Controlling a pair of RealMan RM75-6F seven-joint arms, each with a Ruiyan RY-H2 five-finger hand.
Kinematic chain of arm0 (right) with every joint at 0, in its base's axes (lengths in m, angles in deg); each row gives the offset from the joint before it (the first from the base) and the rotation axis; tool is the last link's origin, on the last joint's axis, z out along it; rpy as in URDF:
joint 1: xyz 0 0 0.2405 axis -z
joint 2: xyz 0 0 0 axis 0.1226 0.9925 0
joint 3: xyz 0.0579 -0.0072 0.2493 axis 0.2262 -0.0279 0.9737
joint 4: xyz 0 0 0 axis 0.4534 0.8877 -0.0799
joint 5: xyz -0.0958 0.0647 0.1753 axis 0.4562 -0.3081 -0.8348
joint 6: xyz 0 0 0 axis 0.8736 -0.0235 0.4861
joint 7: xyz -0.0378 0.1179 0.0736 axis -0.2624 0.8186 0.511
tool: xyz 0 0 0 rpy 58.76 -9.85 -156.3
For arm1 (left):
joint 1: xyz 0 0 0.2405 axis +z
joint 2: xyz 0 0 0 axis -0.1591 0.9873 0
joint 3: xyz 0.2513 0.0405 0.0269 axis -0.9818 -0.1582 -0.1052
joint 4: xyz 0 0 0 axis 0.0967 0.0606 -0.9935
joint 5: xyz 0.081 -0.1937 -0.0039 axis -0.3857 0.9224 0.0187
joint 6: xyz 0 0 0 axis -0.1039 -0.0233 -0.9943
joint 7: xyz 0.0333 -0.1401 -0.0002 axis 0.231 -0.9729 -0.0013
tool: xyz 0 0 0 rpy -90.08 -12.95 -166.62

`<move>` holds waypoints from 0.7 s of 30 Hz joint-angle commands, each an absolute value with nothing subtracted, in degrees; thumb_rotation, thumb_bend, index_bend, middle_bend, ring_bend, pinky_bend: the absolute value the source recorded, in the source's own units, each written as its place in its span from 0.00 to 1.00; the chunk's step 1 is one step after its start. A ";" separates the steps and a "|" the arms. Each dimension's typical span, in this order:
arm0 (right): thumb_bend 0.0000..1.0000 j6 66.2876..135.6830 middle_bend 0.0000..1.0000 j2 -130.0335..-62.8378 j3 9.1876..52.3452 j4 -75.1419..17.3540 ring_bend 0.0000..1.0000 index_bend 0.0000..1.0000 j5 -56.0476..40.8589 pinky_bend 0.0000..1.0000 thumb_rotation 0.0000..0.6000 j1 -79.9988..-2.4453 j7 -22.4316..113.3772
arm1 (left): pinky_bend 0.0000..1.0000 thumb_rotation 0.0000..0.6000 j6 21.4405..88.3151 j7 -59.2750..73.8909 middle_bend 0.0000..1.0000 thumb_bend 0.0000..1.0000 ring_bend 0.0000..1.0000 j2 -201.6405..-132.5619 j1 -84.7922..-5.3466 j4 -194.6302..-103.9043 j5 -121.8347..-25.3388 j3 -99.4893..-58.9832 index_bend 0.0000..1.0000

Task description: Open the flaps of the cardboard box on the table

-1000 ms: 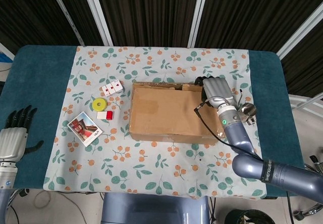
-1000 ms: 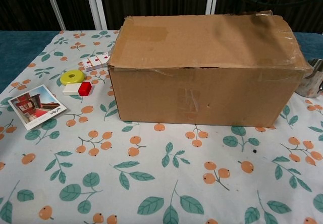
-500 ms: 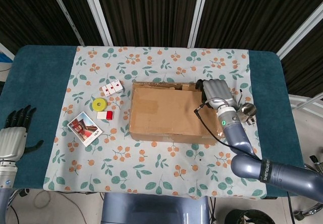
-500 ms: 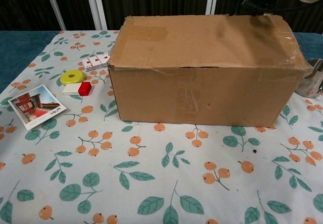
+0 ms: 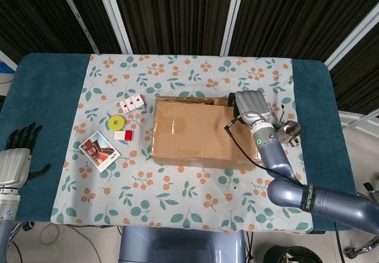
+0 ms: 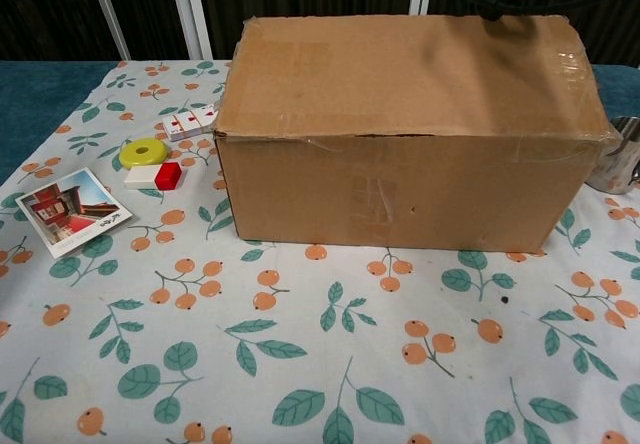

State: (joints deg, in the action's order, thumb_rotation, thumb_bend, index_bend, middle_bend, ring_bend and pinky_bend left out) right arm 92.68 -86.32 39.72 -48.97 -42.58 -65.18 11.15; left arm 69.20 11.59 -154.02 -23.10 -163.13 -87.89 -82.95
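The cardboard box [image 5: 199, 132] sits on the floral tablecloth [image 5: 177, 201], slightly toward 3 o'clock of the table's centre. In the chest view the box [image 6: 410, 134] fills the middle of the frame, its top flap starting to lift at the far edge.

The right hand [image 5: 250, 105] rests over the box's corner at 2 o'clock, back of the hand upward, fingers curled down over the far edge. Whether the fingers grip a flap cannot be told, as the fingertips are hidden from the head view. In the chest view only a sliver of this hand shows at the top edge at 1 o'clock.

The left hand [image 5: 16, 156] hovers at 8 o'clock above the teal table surface [image 5: 41, 97], well apart from the box, fingers spread and holding nothing.

At 9 o'clock of the box lie a yellow ring [image 5: 117, 122], a red-and-white block [image 5: 124, 135], a picture card [image 5: 99, 150] and a white tile with red marks [image 5: 131, 102]. A metal cup [image 5: 291, 131] stands just beside the right wrist at 3 o'clock.
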 commanded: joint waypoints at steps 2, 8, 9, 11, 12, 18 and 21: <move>1.00 92.20 0.63 -85.34 41.08 -50.22 0.60 0.53 -45.25 0.55 1.00 -66.26 11.57 | 0.00 1.00 69.10 11.38 0.00 0.17 0.00 -154.04 -23.03 -163.10 -87.94 -82.70 0.00; 1.00 92.65 0.62 -83.27 43.45 -54.19 0.60 0.53 -52.60 0.55 1.00 -68.13 11.85 | 0.00 1.00 68.67 10.89 0.00 0.17 0.00 -154.05 -22.94 -163.08 -88.00 -82.41 0.00; 1.00 92.66 0.62 -82.75 43.69 -55.04 0.60 0.53 -54.39 0.55 1.00 -68.56 11.58 | 0.00 1.00 68.54 10.79 0.00 0.17 0.00 -154.03 -22.93 -163.11 -87.99 -82.39 0.00; 1.00 92.64 0.62 -81.71 43.91 -56.55 0.60 0.53 -57.26 0.56 1.00 -69.38 10.80 | 0.00 1.00 68.43 10.74 0.00 0.17 0.00 -154.01 -22.92 -163.09 -88.08 -82.37 0.00; 1.00 92.71 0.62 -81.32 43.99 -57.15 0.60 0.53 -58.21 0.56 1.00 -69.70 10.52 | 0.00 1.00 68.41 10.73 0.00 0.17 0.00 -154.02 -22.91 -163.07 -88.15 -82.37 0.00; 1.00 93.48 0.63 -79.00 45.34 -61.45 0.61 0.53 -64.07 0.56 1.00 -71.54 10.26 | 0.00 1.00 68.42 11.01 0.00 0.17 0.00 -154.12 -22.91 -162.46 -88.66 -82.32 0.00; 1.00 93.58 0.63 -77.84 46.66 -63.42 0.61 0.53 -67.05 0.56 1.00 -72.34 11.09 | 0.00 1.00 68.50 11.00 0.00 0.17 0.00 -154.29 -22.88 -161.96 -88.57 -82.08 0.00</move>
State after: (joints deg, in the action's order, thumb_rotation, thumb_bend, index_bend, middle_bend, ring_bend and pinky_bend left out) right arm 93.39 -78.82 45.65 -62.02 -65.42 -71.59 10.57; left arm 68.48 11.02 -154.25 -22.89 -162.00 -88.60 -82.12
